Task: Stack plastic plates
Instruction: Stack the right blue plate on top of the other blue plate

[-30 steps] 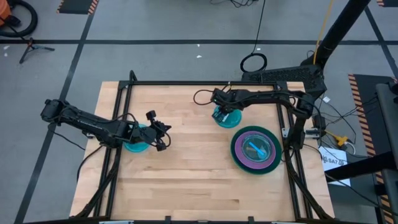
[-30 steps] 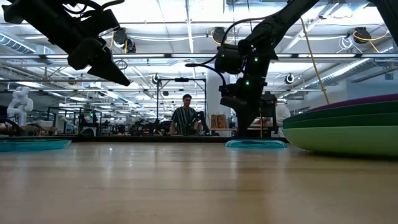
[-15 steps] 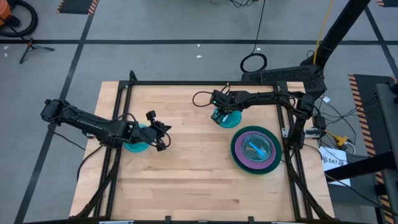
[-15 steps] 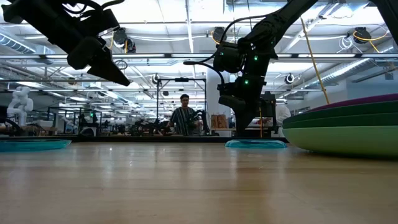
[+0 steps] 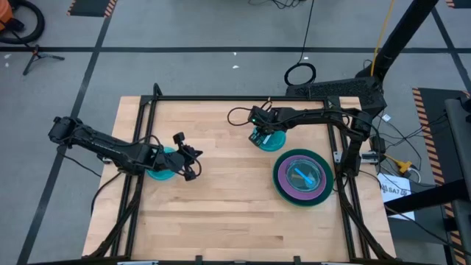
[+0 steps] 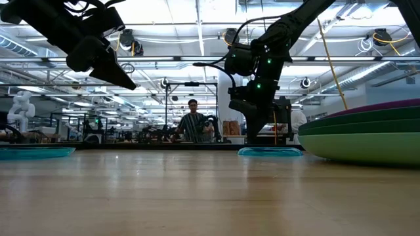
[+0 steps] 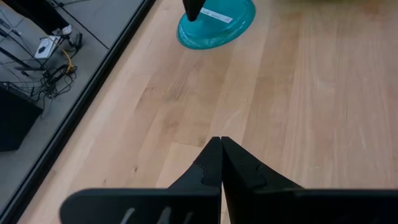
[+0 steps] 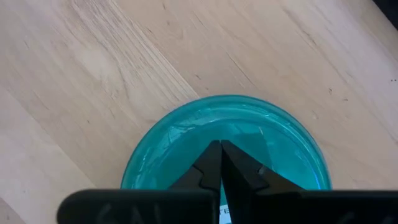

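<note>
Cyan-blue small round plastic plate point(image 8: 227, 146) lies beneath the right gripper point(image 8: 221, 155), fingers pressed together, empty; it has barely shifted over it, so pickup remains ahead. Left gripper point(image 7: 221, 152), likewise closed and empty, waits well apart.

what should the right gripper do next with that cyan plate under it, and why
Probably open its fingers and come down to the rim. The right gripper is shut and sits above the small cyan plate, which lies flat on the table, so it cannot grasp it as it is. The stack waits nearby. The left gripper is shut, off the wood.
</note>
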You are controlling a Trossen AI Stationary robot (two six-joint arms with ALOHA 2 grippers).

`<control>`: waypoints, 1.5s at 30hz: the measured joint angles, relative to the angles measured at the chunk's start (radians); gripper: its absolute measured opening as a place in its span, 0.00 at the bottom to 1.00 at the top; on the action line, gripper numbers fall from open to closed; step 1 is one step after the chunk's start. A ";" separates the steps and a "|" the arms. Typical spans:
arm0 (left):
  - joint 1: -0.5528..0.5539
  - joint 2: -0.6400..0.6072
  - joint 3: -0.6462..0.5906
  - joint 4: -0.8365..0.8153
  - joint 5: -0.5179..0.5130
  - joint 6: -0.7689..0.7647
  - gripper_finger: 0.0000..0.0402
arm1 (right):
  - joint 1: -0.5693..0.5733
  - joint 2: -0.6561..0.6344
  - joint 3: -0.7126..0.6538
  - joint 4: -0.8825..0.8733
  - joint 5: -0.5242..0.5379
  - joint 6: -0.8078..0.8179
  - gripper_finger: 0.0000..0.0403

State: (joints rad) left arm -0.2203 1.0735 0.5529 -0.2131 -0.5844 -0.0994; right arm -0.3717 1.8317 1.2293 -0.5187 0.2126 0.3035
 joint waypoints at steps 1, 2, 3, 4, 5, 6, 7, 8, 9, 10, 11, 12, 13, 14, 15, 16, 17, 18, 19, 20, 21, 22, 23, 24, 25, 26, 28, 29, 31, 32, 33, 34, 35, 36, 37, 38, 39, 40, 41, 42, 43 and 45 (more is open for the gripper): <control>0.000 0.000 0.000 0.000 0.000 0.000 0.00 | 0.000 0.000 0.000 0.000 0.000 0.000 0.01; 0.000 0.000 0.000 0.000 0.000 0.000 0.00 | 0.000 0.000 0.000 0.000 0.000 -0.001 0.01; 0.000 0.000 0.000 0.000 0.000 0.000 0.00 | 0.000 0.004 0.000 0.003 0.000 -0.001 0.01; 0.000 0.000 0.000 0.000 0.000 0.000 0.00 | 0.000 0.010 0.000 0.008 0.000 -0.002 0.01; 0.000 0.000 0.000 0.000 0.000 0.000 0.00 | 0.000 0.017 0.000 0.011 0.000 -0.007 0.01; 0.000 0.000 0.000 0.000 0.000 -0.001 0.00 | 0.000 0.025 0.000 0.011 0.000 -0.010 0.01; 0.000 0.000 0.000 0.000 0.000 -0.001 0.00 | 0.000 0.035 -0.001 0.015 0.000 -0.013 0.01; 0.000 0.000 0.000 0.000 0.000 -0.001 0.00 | 0.000 0.045 -0.001 0.026 -0.001 -0.014 0.01; 0.000 0.000 0.000 -0.001 0.000 -0.001 0.00 | 0.000 0.055 -0.001 0.032 -0.001 -0.018 0.01; 0.000 0.000 0.000 -0.001 0.000 -0.001 0.00 | 0.000 0.066 -0.001 0.036 -0.001 -0.023 0.01; 0.000 0.000 0.000 -0.001 0.000 -0.002 0.00 | 0.001 0.073 0.000 0.040 0.001 -0.026 0.01; 0.000 0.000 0.000 -0.001 0.000 -0.002 0.00 | 0.001 0.075 0.001 0.043 0.000 -0.028 0.01; 0.000 0.000 0.000 -0.002 0.000 -0.002 0.00 | 0.001 0.076 0.001 0.044 -0.002 -0.027 0.01; 0.000 0.000 0.000 -0.002 0.000 -0.002 0.00 | 0.005 0.077 0.001 0.045 -0.002 -0.023 0.01; 0.000 0.000 0.000 -0.002 0.000 -0.002 0.00 | 0.007 0.077 0.001 0.050 -0.002 -0.020 0.01; 0.000 0.000 0.000 -0.003 0.000 -0.002 0.00 | 0.009 0.075 0.001 0.057 -0.006 -0.018 0.01; 0.000 0.000 0.000 -0.003 -0.001 -0.002 0.00 | 0.012 0.072 0.001 0.069 -0.019 -0.017 0.01; 0.000 0.000 0.000 -0.003 -0.001 -0.002 0.00 | 0.015 0.071 0.000 0.083 -0.038 -0.017 0.01; 0.000 0.000 0.000 -0.003 -0.001 -0.002 0.00 | 0.018 0.069 0.000 0.101 -0.063 -0.012 0.01; 0.000 0.000 0.000 -0.003 -0.001 -0.002 0.00 | 0.021 0.069 0.000 0.122 -0.089 -0.004 0.01; 0.000 0.000 0.000 -0.003 -0.001 -0.002 0.00 | 0.025 0.069 -0.001 0.142 -0.122 0.005 0.01; 0.000 0.000 0.000 -0.003 -0.001 -0.003 0.00 | 0.029 0.069 -0.001 0.166 -0.161 0.019 0.01; 0.000 0.000 0.000 -0.003 -0.001 -0.005 0.00 | 0.036 0.069 -0.002 0.197 -0.197 0.033 0.01; 0.000 0.000 0.000 -0.003 -0.001 -0.007 0.00 | 0.045 0.069 -0.002 0.229 -0.235 0.044 0.01; 0.000 0.000 0.000 -0.003 -0.001 -0.008 0.00 | 0.058 0.069 -0.002 0.266 -0.270 0.050 0.01; 0.000 0.000 0.000 -0.003 -0.001 -0.009 0.00 | 0.073 0.068 -0.002 0.303 -0.306 0.051 0.01; 0.000 0.000 0.000 -0.003 -0.001 -0.009 0.00 | 0.103 0.068 -0.002 0.374 -0.376 0.051 0.01; 0.000 0.000 0.000 -0.003 -0.001 -0.010 0.00 | 0.115 0.061 -0.002 0.388 -0.405 0.044 0.01; 0.000 0.000 0.000 -0.003 -0.001 -0.013 0.00 | 0.129 0.034 -0.002 0.359 -0.428 0.018 0.01; 0.000 0.000 0.000 -0.003 -0.001 -0.016 0.00 | 0.131 0.018 -0.001 0.338 -0.418 0.002 0.01; 0.000 0.000 0.000 -0.003 -0.001 -0.021 0.00 | 0.128 -0.003 0.000 0.298 -0.388 -0.013 0.01; 0.000 0.000 0.000 -0.003 -0.001 -0.027 0.00 | 0.123 -0.025 0.000 0.237 -0.339 -0.027 0.01; 0.000 0.000 0.000 -0.003 -0.001 -0.036 0.00 | 0.116 -0.042 -0.001 0.178 -0.275 -0.040 0.01; 0.000 0.000 0.000 -0.003 -0.001 -0.044 0.00 | 0.108 -0.057 -0.001 0.129 -0.192 -0.050 0.01; 0.000 0.000 0.000 -0.003 -0.001 -0.046 0.00 | 0.098 -0.068 0.000 0.077 -0.095 -0.052 0.01; 0.000 0.000 0.000 -0.002 -0.001 -0.047 0.00 | 0.088 -0.079 0.000 0.015 -0.004 -0.048 0.01; 0.000 0.000 0.000 -0.002 -0.001 -0.051 0.00 | 0.074 -0.088 -0.001 -0.054 0.091 -0.032 0.01; 0.000 0.000 0.000 -0.002 -0.001 -0.053 0.00 | 0.058 -0.091 -0.001 -0.118 0.170 -0.009 0.01; 0.000 0.000 0.000 -0.002 -0.001 -0.053 0.00 | 0.039 -0.091 -0.001 -0.171 0.228 0.020 0.01; 0.000 0.000 0.000 -0.001 -0.001 -0.053 0.00 | 0.017 -0.090 0.000 -0.233 0.265 0.058 0.01; 0.000 0.000 0.000 -0.001 -0.001 -0.053 0.00 | -0.006 -0.086 -0.002 -0.289 0.275 0.102 0.01; 0.000 0.000 0.000 -0.001 -0.001 -0.053 0.00 | -0.042 -0.072 -0.022 -0.334 0.270 0.173 0.01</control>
State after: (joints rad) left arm -0.2203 1.0733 0.5529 -0.2142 -0.5858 -0.1528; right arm -0.4137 1.7599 1.2072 -0.8532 0.4827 0.4768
